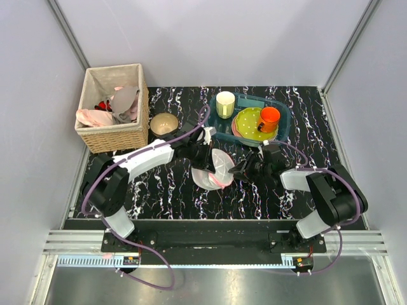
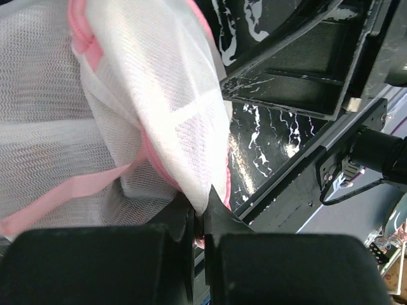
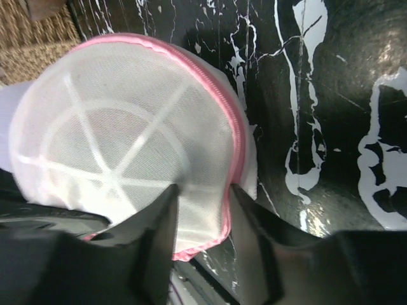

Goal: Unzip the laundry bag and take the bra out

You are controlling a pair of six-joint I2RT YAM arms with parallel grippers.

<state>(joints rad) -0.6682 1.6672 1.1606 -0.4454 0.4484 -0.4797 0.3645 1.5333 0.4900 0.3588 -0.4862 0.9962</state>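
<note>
The laundry bag (image 1: 215, 170) is being held at the middle of the black marbled table (image 1: 165, 190), between the 2 arms, with its pink zipper trim running round the edge. The left fingers (image 2: 219, 219) are being pressed together on a fold of the bag's white mesh, right beside the pink trim. In the right wrist view, the right fingers (image 3: 159, 222) are being kept a little apart on either side of the bag's near rim. Mesh and trim are filling the gap between them, but the rim is not clamped yet.

Just behind the right arm, a teal tray (image 1: 283, 108) is being crowded by a cream cup (image 1: 225, 103), a green plate (image 1: 249, 124) and an orange mug (image 1: 269, 118). A small bowl (image 1: 164, 123) is sitting just behind the left arm, near the bag. A wicker basket (image 1: 111, 136) is standing at the far left corner, well apart from the bag. Among the pale cloths (image 1: 124, 101) in it, a small dark red piece is showing, though it is too small for its shape to be made out.
</note>
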